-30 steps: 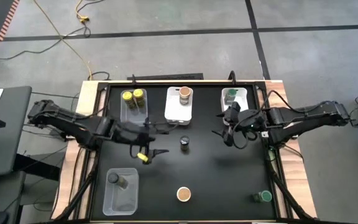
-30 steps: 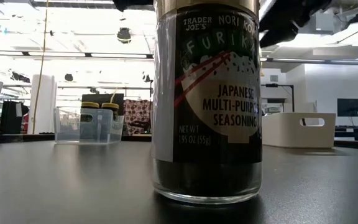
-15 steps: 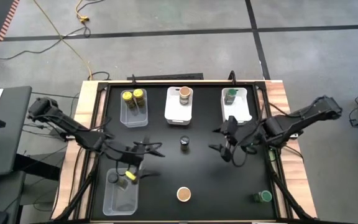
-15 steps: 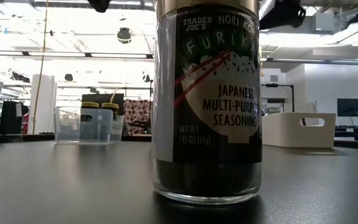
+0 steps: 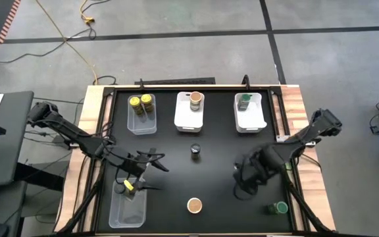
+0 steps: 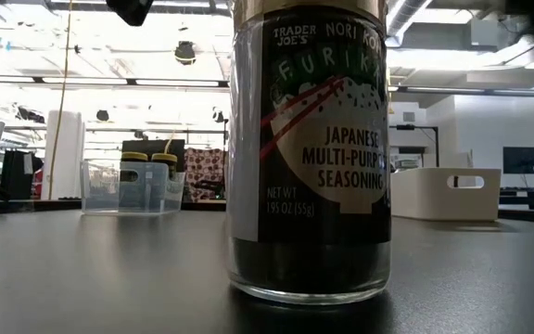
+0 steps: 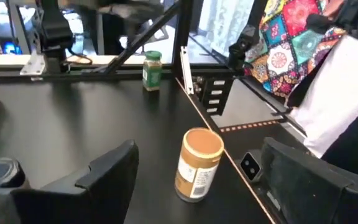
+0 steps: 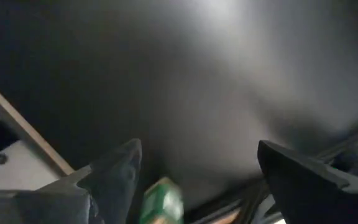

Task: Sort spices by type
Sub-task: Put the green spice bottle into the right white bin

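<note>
Grey concrete floor all around the table, crossed by dark seams and by a yellow cable trailing from the far side. Black table top framed by pale wooden edging, with a dark desk close beside it on the left. Beyond the table, seen level: bright open room with long ceiling light strips, white walls, a white pillar, a dark screen on the far right, and a patterned, many-coloured cloth just off the table's near edge.
</note>
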### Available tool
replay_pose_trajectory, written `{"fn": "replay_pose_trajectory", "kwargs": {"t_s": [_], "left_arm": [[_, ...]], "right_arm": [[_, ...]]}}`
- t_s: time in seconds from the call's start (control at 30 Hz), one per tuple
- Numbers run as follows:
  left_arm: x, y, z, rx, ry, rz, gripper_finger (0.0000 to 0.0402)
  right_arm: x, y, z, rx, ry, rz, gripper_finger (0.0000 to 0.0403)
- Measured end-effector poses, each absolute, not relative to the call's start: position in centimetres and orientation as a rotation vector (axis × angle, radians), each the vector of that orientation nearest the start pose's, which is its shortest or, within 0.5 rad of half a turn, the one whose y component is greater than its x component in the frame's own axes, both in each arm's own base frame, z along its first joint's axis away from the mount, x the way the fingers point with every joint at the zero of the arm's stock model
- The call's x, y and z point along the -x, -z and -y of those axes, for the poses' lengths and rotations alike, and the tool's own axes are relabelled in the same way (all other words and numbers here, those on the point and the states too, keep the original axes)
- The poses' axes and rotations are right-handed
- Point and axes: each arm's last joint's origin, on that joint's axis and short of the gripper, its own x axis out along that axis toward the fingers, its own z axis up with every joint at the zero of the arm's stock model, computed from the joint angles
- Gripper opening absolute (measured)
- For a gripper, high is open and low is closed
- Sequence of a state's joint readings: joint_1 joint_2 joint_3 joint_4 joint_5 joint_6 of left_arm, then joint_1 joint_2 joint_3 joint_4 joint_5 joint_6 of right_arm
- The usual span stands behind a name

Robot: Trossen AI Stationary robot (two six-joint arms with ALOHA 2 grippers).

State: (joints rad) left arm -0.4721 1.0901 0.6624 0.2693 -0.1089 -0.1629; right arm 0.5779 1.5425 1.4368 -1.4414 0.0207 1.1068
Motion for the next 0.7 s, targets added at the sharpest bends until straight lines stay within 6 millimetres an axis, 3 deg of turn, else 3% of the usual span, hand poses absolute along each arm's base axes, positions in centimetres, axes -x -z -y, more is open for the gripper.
{"fn": "replay_pose_trajectory", "kwargs": {"t_s": [0.13, 0.33, 0.53, 0.7], "left_arm": [[-21.5, -27.4, 10.6, 0.125, 0.345, -0.208, 0.0320], [-21.5, -27.3, 10.6, 0.168, 0.339, -0.221, 0.0320], [-21.6, -27.4, 10.5, 0.215, 0.312, -0.214, 0.0320], [-21.6, -27.4, 10.4, 0.225, 0.252, -0.207, 0.0320]], "right_arm": [[-20.3, -30.5, -17.3, -0.513, 0.450, -1.493, 0.0345], [-16.3, -30.5, -20.5, -0.469, 0.420, -1.580, 0.0341], [-13.6, -30.8, -21.9, -0.526, 0.480, -1.601, 0.0340], [-11.8, -30.7, -22.8, -0.356, 0.358, -1.616, 0.0340]]}}
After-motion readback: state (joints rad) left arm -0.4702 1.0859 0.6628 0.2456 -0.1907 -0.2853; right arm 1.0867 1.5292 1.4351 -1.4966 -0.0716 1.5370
